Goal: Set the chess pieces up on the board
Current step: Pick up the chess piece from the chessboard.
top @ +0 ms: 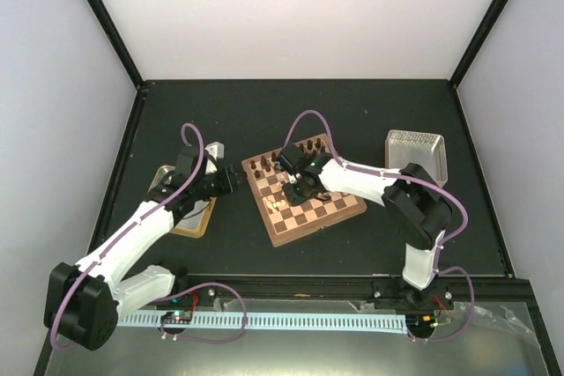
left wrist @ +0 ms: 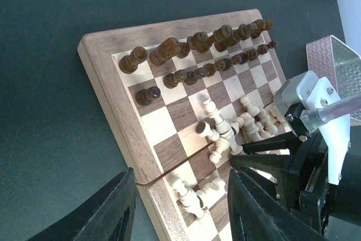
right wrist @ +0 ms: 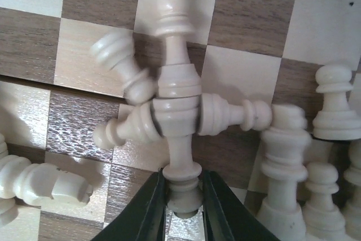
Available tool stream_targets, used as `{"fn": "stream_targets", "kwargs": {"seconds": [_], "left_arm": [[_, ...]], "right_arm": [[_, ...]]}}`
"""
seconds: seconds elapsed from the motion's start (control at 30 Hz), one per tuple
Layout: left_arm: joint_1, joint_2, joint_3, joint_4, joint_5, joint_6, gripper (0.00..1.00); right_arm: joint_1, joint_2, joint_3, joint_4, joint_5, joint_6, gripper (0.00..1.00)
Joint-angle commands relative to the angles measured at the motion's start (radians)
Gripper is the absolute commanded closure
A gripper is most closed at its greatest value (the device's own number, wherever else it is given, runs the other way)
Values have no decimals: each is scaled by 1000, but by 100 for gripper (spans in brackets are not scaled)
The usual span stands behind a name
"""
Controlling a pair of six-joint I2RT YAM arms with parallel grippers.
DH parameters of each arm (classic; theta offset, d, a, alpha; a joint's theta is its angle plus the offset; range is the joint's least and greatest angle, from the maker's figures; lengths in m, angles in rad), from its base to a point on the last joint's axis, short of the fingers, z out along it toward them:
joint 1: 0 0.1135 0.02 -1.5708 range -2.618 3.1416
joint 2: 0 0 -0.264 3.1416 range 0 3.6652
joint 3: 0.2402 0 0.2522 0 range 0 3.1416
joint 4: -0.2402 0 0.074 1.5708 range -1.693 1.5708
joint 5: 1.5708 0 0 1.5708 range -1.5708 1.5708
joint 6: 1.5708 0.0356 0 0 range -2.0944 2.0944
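The board (top: 339, 209) lies mid-table, with dark chessmen (top: 291, 158) standing in rows along its far side. Cream chess pieces (left wrist: 223, 134) lie toppled in a heap on the middle squares. In the right wrist view my right gripper (right wrist: 184, 196) is shut on the head of one lying cream piece (right wrist: 175, 83), which rests across two others. My left gripper (left wrist: 181, 196) hangs open over the board's near left border (left wrist: 107, 66), holding nothing, with two fallen cream pieces (left wrist: 194, 196) ahead of it.
A pale basket (top: 416, 154) stands right of the board. A tray (top: 189, 217) lies under my left arm. A few cream pieces (right wrist: 282, 150) lie on their sides just right of the held one. Black frame rails edge the table.
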Motion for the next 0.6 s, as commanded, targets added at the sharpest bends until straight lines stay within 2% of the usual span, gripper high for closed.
{"fn": "stream_targets", "kwargs": {"seconds": [0.0, 0.3, 0.57], "left_arm": [[1, -23, -1, 14, 1, -12, 53], [1, -42, -27, 30, 23, -41, 43], [-2, -3, -79, 208, 213, -104, 37]], "right_arm": [[3, 7, -8, 31, 30, -32, 82], [3, -98, -76, 145, 14, -60, 90], [3, -207, -162, 207, 0, -54, 91]]}}
